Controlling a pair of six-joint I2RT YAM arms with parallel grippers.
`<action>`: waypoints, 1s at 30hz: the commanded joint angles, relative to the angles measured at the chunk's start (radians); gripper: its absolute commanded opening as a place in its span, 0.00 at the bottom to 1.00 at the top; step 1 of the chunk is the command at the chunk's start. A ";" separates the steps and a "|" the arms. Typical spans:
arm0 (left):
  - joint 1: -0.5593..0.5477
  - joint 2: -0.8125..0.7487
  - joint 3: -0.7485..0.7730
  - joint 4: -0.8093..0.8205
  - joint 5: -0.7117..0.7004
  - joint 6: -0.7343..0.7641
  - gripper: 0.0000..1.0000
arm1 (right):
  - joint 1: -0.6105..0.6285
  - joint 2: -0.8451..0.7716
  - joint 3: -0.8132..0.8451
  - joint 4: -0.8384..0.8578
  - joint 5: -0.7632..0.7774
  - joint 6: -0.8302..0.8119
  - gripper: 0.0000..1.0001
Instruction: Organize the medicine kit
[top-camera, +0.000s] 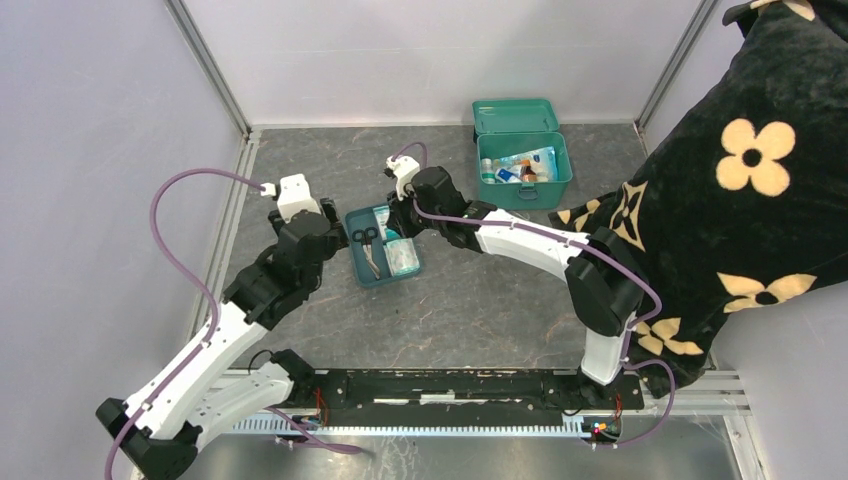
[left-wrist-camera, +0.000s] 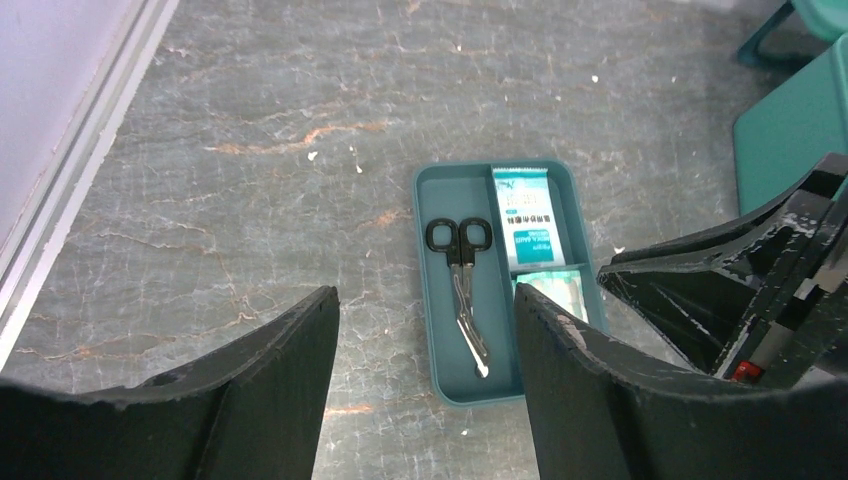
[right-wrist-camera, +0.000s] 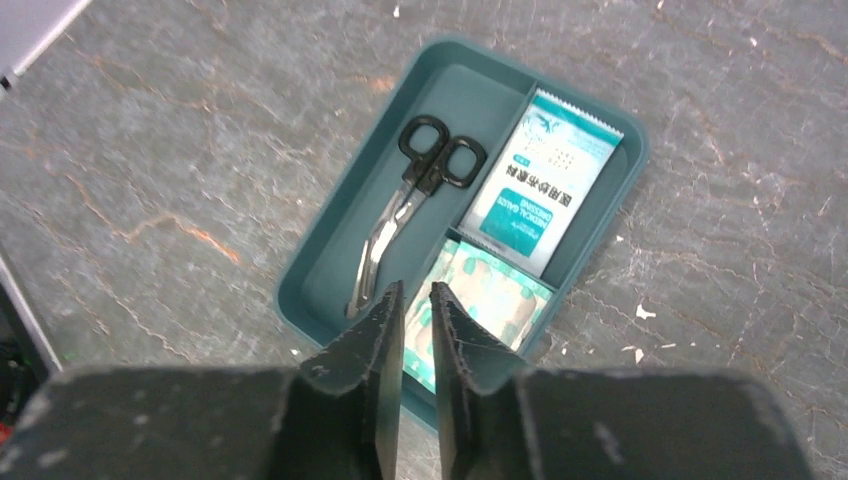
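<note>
The medicine kit (top-camera: 524, 170) stands open at the back right, lid (top-camera: 514, 116) up, with several packets and bottles inside. A shallow teal divided tray (top-camera: 362, 265) lies mid-table and holds black-handled scissors (top-camera: 367, 247) and packets (top-camera: 402, 255). My left gripper (top-camera: 338, 237) is open and empty at the tray's left edge. My right gripper (top-camera: 400, 228) is shut and empty just above the tray's right side. In the right wrist view its tips (right-wrist-camera: 417, 295) hover over a green packet (right-wrist-camera: 490, 300), beside the scissors (right-wrist-camera: 405, 210) and a white packet (right-wrist-camera: 535, 195).
A black cushion with cream flowers (top-camera: 740, 180) fills the right side and touches the kit's corner. Metal frame rails (top-camera: 232, 210) run along the left edge. In the left wrist view the tray (left-wrist-camera: 445, 335), the scissors (left-wrist-camera: 462, 270) and the right gripper (left-wrist-camera: 760, 290) show ahead.
</note>
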 joint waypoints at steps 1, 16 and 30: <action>0.007 -0.055 -0.015 0.047 -0.065 0.003 0.72 | 0.007 0.034 0.053 -0.001 0.030 0.055 0.26; 0.009 -0.047 -0.013 0.035 -0.060 0.007 0.73 | 0.042 0.149 0.232 -0.179 0.249 -0.020 0.36; 0.017 -0.025 -0.008 0.035 -0.033 0.009 0.74 | -0.286 -0.189 0.093 -0.367 0.202 -0.657 0.74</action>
